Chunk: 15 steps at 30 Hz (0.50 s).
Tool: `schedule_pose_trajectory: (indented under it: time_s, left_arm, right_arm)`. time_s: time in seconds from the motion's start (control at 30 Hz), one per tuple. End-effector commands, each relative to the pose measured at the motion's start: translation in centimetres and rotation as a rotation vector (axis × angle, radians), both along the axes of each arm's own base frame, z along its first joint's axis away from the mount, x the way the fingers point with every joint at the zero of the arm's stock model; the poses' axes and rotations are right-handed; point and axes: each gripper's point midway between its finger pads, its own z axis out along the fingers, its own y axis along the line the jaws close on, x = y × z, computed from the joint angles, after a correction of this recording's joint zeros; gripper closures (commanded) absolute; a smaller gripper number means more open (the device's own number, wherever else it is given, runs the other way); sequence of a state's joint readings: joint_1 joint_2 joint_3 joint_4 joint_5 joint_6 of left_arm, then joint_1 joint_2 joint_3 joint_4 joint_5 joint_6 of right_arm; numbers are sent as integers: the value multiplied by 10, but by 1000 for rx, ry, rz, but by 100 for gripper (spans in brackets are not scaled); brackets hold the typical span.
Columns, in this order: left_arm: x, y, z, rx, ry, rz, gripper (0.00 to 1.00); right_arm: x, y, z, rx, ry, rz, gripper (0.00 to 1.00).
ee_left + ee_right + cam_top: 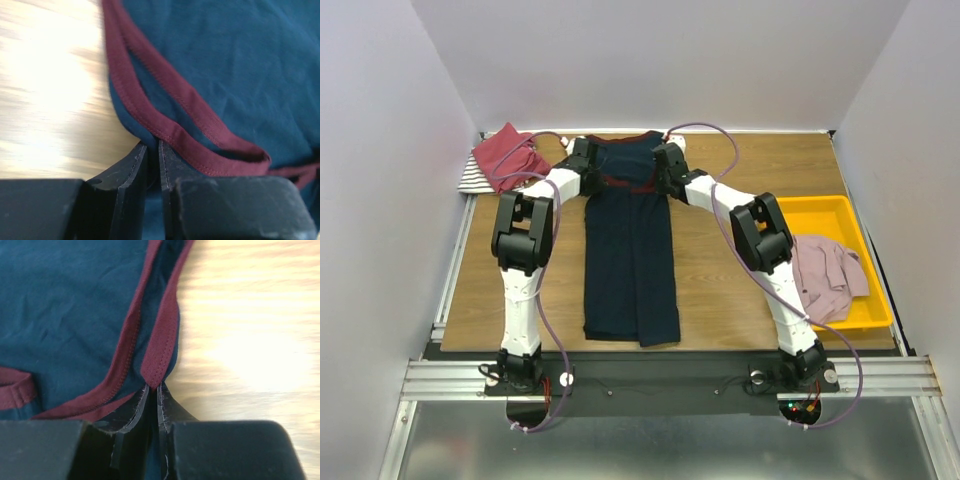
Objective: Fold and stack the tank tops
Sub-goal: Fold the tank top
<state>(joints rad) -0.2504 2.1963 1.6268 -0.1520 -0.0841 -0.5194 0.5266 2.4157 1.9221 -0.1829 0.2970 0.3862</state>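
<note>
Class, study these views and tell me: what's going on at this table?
Both arms are handling the navy tank top, laid lengthwise on the table. The left gripper and right gripper each pinch its maroon-trimmed far end. A red tank top rests on a striped one at far left; a pink one lies in the yellow tray.

the middle of the surface (720,290) is being covered lengthwise by the navy tank top (630,250). bare strips are being left open beside it. the right edge is being blocked by the yellow tray (820,212) with the pink top (825,272), the far left corner by the red top (508,155).
</note>
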Motion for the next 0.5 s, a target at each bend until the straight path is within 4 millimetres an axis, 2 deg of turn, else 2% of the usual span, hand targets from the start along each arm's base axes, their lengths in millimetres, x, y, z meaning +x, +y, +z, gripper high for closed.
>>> schedule_pose_trajectory:
  time_s: [0.0, 0.07, 0.13, 0.17, 0.2, 0.27, 0.3, 0.33, 0.37, 0.4, 0.43, 0.47]
  left_arm:
    - [16, -40, 23, -71, -69, -20, 75]
    - [24, -50, 33, -93, -95, -18, 75]
    - [30, -54, 31, -110, -98, -10, 75]
    - [38, -54, 42, -113, -119, -4, 75]
    - [41, -51, 34, -92, -108, 10, 75]
    - [48, -47, 36, -81, -111, 20, 73]
    - [54, -41, 39, -85, -117, 33, 70]
    - [56, -37, 34, -87, -109, 42, 67]
    - [59, -32, 34, -94, -110, 47, 55]
    - [65, -27, 36, -108, -129, 46, 49]
    - [68, -27, 42, -119, -144, 19, 43]
    - [70, -26, 47, -120, -161, 9, 39]
  right_arm:
    - [16, -63, -2, -127, -11, -123, 86]
    - [24, -78, 2, -140, -20, -141, 85]
    - [33, -84, 5, -148, -31, -141, 83]
    - [36, -87, 6, -145, -34, -140, 82]
    - [39, -86, 6, -130, -29, -115, 81]
    - [44, -79, 10, -112, -39, -80, 77]
    - [45, -72, 12, -93, -39, -46, 75]
    - [46, -69, 14, -83, -40, -27, 70]
    - [47, -66, 17, -75, -45, -14, 67]
    - [46, -62, 24, -60, -53, -2, 63]
    - [46, -61, 28, -60, -57, 1, 51]
    - [46, -62, 34, -57, -66, -1, 44]
